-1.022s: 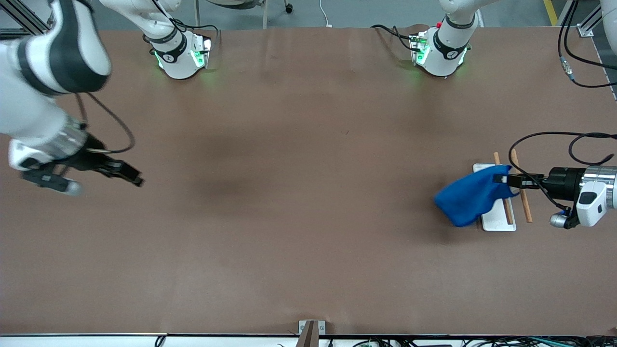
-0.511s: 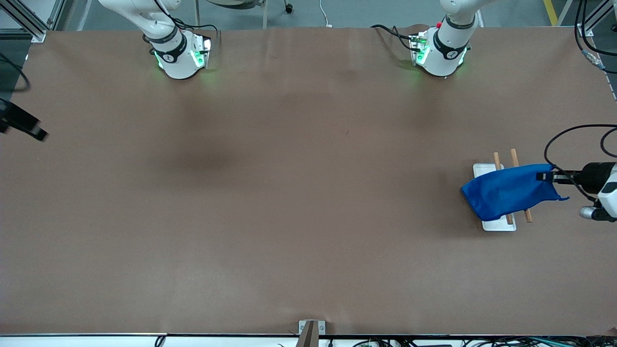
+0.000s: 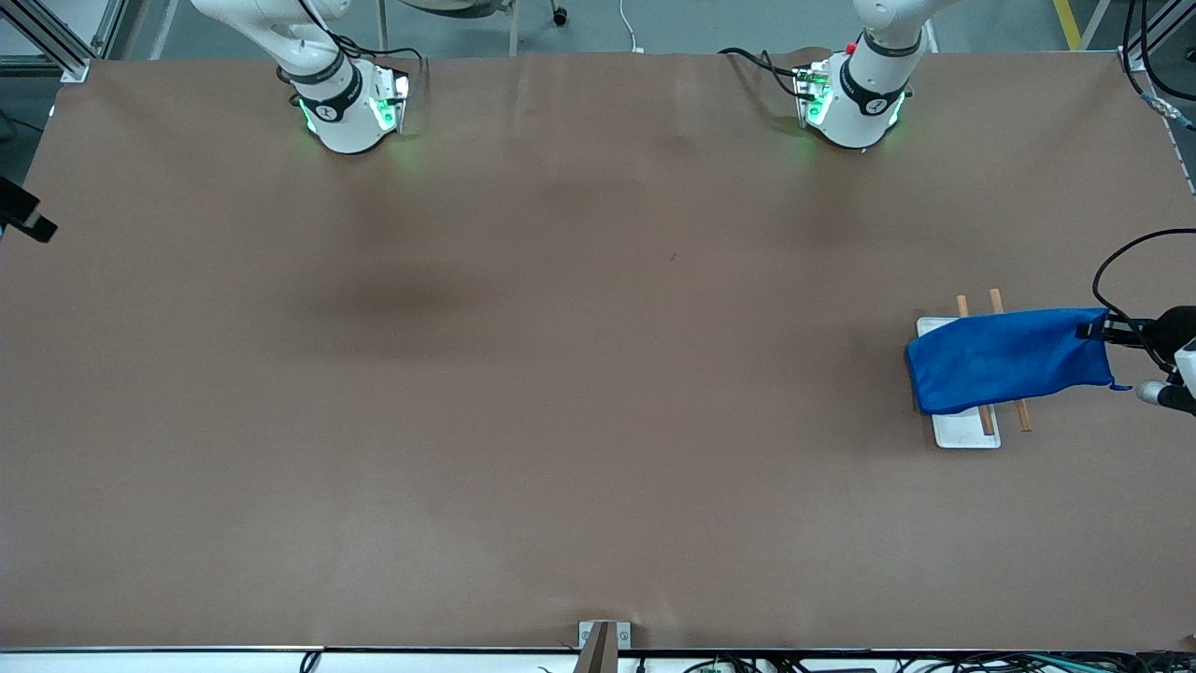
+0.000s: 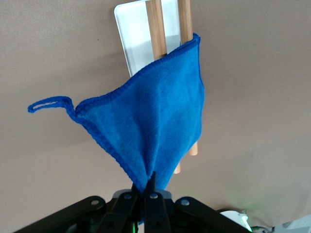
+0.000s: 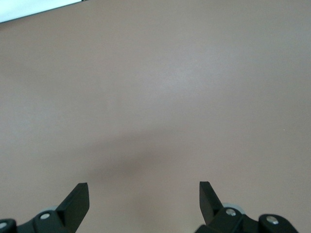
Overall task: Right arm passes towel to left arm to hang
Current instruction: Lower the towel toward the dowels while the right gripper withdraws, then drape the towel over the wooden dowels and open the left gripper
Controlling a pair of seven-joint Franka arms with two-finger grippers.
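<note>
The blue towel [image 3: 1009, 360] lies stretched across the two wooden bars [image 3: 1024, 416] of a small rack on a white base [image 3: 962, 435], at the left arm's end of the table. My left gripper [image 3: 1095, 330] is shut on one edge of the towel and holds it taut just past the rack. In the left wrist view the towel [image 4: 155, 121] fans out from my left gripper [image 4: 148, 187] over the bars [image 4: 156, 24], its corner loop [image 4: 48, 103] hanging free. My right gripper [image 5: 143, 199] is open and empty over bare table. Only a black tip of it [image 3: 23, 220] shows in the front view.
The brown table [image 3: 561, 374] spreads wide between the two arm bases [image 3: 350, 107] [image 3: 855, 103]. A small metal bracket [image 3: 603, 640] sits at the table edge nearest the front camera.
My left gripper has drawn the towel across the rack bars toward the left arm's end, spreading it flat. My right arm has pulled back almost out of the front view.
</note>
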